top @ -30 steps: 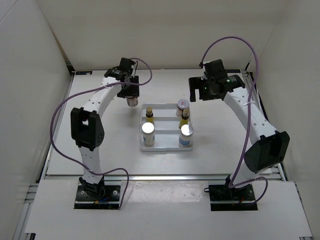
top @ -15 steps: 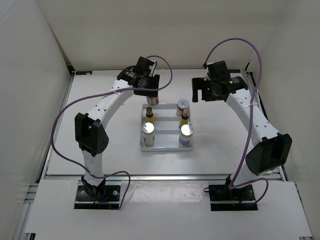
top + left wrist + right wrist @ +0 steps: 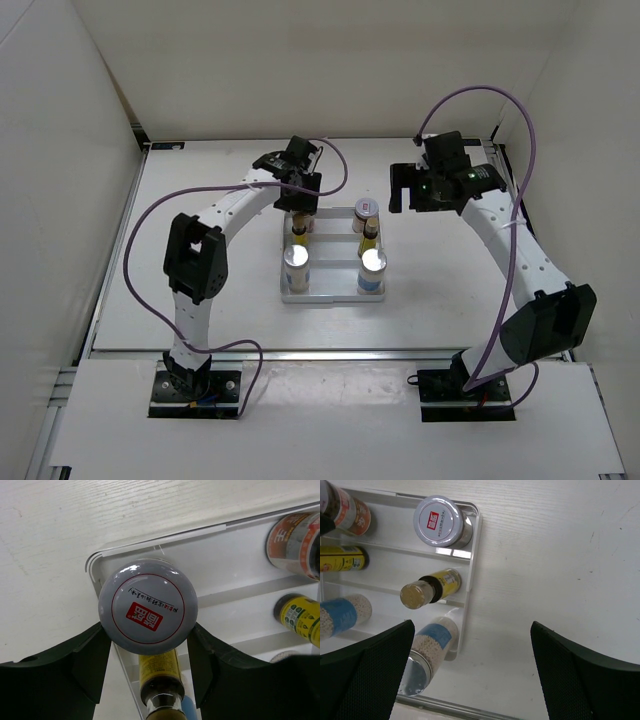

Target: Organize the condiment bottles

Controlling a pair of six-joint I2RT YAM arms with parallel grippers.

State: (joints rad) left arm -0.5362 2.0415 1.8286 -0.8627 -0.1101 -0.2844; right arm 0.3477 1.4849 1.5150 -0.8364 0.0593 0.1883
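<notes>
a second ago the left gripper (image 3: 299,204) holds its brown jar (image 3: 147,630) over bare table (image 3: 200,300), well left of the tray (image 3: 330,299). half a second ago it is at the tray's far-left corner. now it hangs over the far-left compartment, fingers clamped on the jar's sides. the right gripper (image 3: 398,190) has drifted slightly to the right and sits off the tray's far-right corner, its fingers spread wide with nothing between them. the other five bottles have not moved. the second brown jar (image 3: 365,208) stands in the far-right spot, the yellow-and-black bottles (image 3: 298,238) in the middle row, and the white bottles (image 3: 296,262) with bright silver tops in the near row.

the top view hides the held jar almost wholly under the wrist. the left wrist view shows its grey lid (image 3: 130,587) with a red mark inside a thin red ring and a line of print. it also shows a dark finger pressed on either side, the tray's rounded corner wall just behind, and a yellow bottle just in front. the right wrist view shows the blue labels and pale grains of the white bottles. at its upper-left edge it also shows the held jar's brown-and-red label, in the row shared with the second jar. no view shows whether the held jar's base rests on the tray's step.
</notes>
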